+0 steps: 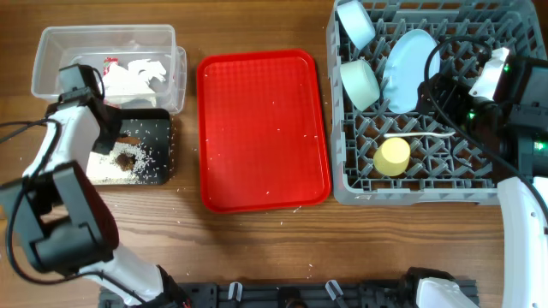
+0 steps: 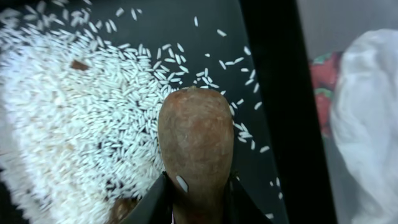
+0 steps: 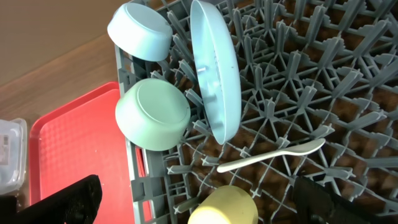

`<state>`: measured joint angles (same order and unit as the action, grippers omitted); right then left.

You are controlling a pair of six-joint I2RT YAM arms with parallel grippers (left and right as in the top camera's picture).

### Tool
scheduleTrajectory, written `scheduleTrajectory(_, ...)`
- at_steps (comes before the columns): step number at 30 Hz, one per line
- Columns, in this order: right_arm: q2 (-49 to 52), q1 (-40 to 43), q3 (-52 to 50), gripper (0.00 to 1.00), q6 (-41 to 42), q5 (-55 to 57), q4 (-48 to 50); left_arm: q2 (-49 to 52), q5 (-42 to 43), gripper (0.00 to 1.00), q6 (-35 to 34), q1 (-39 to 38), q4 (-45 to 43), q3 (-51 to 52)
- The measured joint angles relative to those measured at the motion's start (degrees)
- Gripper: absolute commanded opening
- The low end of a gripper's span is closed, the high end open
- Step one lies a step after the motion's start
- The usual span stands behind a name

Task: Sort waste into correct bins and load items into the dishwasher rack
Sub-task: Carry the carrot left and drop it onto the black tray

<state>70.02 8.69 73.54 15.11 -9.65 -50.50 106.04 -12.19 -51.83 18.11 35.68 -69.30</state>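
Observation:
My left gripper (image 2: 196, 208) is shut on the orange-brown carrot-like stick (image 2: 194, 137) and holds it over the black tray (image 2: 273, 93), above a heap of white rice (image 2: 74, 112). In the overhead view the rice (image 1: 107, 169) and a brown lump (image 1: 128, 158) lie in the black tray (image 1: 161, 128). Crumpled white paper with red marks (image 1: 137, 77) lies in the clear tub (image 1: 51, 43). The grey rack (image 1: 428, 192) holds the blue plate (image 1: 409, 58), pale blue bowl (image 1: 355, 21), mint bowl (image 1: 360, 83), yellow cup (image 1: 393, 156) and white spoon (image 1: 419, 134). My right gripper (image 3: 199, 202) is open and empty above the rack.
The flat red tray (image 1: 261, 128) lies between the bins and the rack, with nothing on it. Rice grains are scattered on the wooden table around the black tray. The clear tub's wall (image 2: 311, 37) stands right beside the black tray.

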Motion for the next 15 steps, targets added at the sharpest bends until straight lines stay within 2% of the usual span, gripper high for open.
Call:
scheduleTrajectory(2,0.0,0.0,0.0,1.0,0.0,-0.02,-0.02,1.07,0.0,0.37,-0.22,0.02,-0.09,0.09)
scheduleTrajectory(5,0.0,0.0,0.0,1.0,0.0,0.0,-0.04,1.16,0.0,0.7,-0.74,0.0,-0.15,0.15)
scheduleTrajectory(6,0.0,0.0,0.0,1.0,-0.07,-0.02,-0.04,1.16,-0.04,0.76,-0.68,0.02,0.02,0.15)
scheduleTrajectory(9,0.0,0.0,0.0,1.0,-0.83,0.0,-0.04,1.16,0.0,0.8,-0.96,0.02,0.76,0.15)
scheduleTrajectory(15,0.0,0.0,0.0,1.0,-2.01,0.0,-0.02,1.11,0.09,0.81,-1.03,0.02,0.96,0.15)
